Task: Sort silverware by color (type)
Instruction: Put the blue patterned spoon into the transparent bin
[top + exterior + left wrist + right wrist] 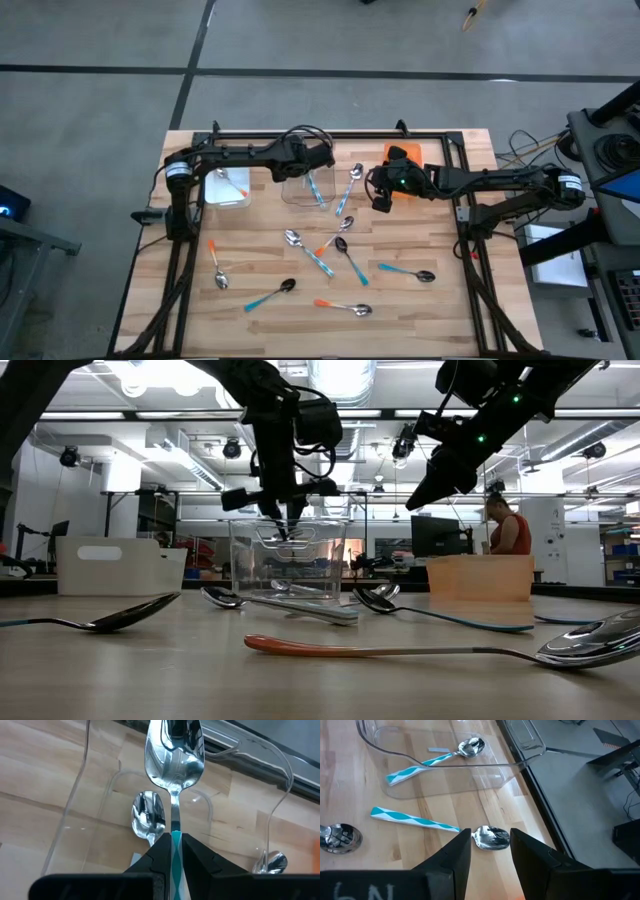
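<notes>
Desk (pixel 420 320): wooden top, carrying three bins along the far edge and loose spoons across the middle and near part.
White bin (pixel 228 187): far left; an orange-handled spoon appears to lie in it.
Orange bin (pixel 408 165): far right, partly under my right arm.
Clear bin (pixel 304 188): between the two; one teal-striped spoon (pixel 432 759) already lies flat inside.
My left claw (pixel 173 845): over the clear bin, pinching the handle of a second teal-handled spoon (pixel 174 755), bowl end pointing away from my wrist. I judge the long axis lies over the bin's open top, so letting go there should land it with its match.
My right claw (pixel 490 851): spread, holding nothing, hovering beside the clear bin on the orange bin's side. Just ahead of it lies a teal-striped spoon on the desk (pixel 492 836), bowl nearest the fingers, handle running off sideways across my reach.
Remaining spoons: orange-handled (pixel 343 306), light-blue-handled (pixel 405 271) and others lie close together mid-desk or spread out nearer the front edge, unsorted.
Nearer arm, judged: right for the loose teal spoon; left is occupied.
</notes>
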